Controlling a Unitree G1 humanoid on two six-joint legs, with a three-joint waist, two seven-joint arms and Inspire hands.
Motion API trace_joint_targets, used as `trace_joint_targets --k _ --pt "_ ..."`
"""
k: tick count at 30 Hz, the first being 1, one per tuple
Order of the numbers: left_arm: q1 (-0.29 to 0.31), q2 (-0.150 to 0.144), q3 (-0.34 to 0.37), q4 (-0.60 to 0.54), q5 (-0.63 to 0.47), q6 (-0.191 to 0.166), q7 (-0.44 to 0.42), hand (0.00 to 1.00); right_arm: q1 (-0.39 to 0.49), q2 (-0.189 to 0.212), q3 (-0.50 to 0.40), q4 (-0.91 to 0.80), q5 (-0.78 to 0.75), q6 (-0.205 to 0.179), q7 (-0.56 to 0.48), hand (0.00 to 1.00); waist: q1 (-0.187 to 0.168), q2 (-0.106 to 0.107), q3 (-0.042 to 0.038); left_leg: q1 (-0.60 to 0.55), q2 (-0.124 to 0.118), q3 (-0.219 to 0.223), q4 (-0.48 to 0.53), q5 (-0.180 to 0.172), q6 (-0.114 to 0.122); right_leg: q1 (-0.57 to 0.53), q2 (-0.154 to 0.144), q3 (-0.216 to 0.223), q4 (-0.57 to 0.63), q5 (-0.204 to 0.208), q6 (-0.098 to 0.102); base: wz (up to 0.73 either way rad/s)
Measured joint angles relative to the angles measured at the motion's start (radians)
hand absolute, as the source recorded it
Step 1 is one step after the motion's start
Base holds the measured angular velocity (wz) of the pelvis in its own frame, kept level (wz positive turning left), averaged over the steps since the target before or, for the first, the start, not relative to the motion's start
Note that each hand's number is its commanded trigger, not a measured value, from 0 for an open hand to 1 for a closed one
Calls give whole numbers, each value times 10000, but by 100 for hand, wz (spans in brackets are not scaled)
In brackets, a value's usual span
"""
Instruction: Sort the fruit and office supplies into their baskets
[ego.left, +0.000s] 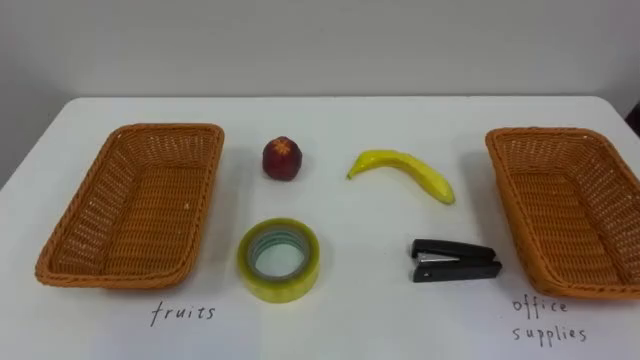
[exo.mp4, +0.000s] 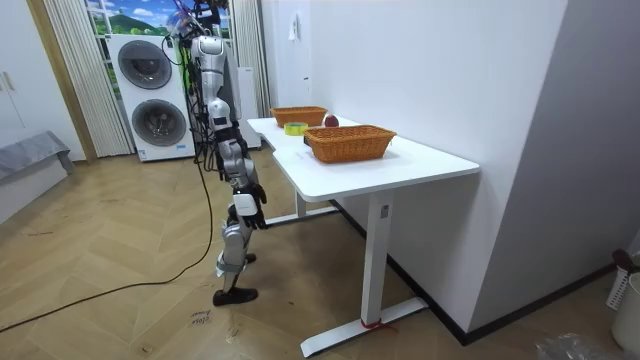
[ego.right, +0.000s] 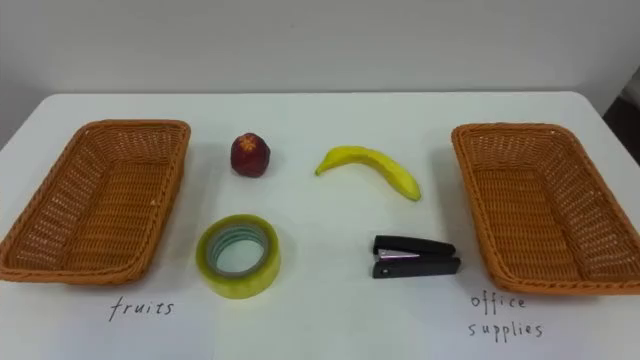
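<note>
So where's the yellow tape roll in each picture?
Left eye view: the tape roll lies at the table's front, right of the fruits basket.
Right eye view: tape roll, lower left of middle, beside the same basket.
Room view: tape roll, small, on the table just before the far basket.
Shared landmark: the fruits basket, which is the far one in the room view.

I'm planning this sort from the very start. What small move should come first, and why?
Probably a reach toward the apple. The fruits basket and the office supplies basket both look empty, and nothing has been picked up from the table yet. The apple lies right beside the fruits basket, nearer to it than the banana, so it looks like the shortest carry.
</note>
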Motion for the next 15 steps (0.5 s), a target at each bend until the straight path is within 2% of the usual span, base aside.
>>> trace_joint_targets --k 15 --pt "-179 24 319 0 102 18 -11 0 -180 -9 -26 129 -363 97 -19 0 5 25 4 19 -2 -14 -73 0 0 25 4 -53 -13 55 -3 0"
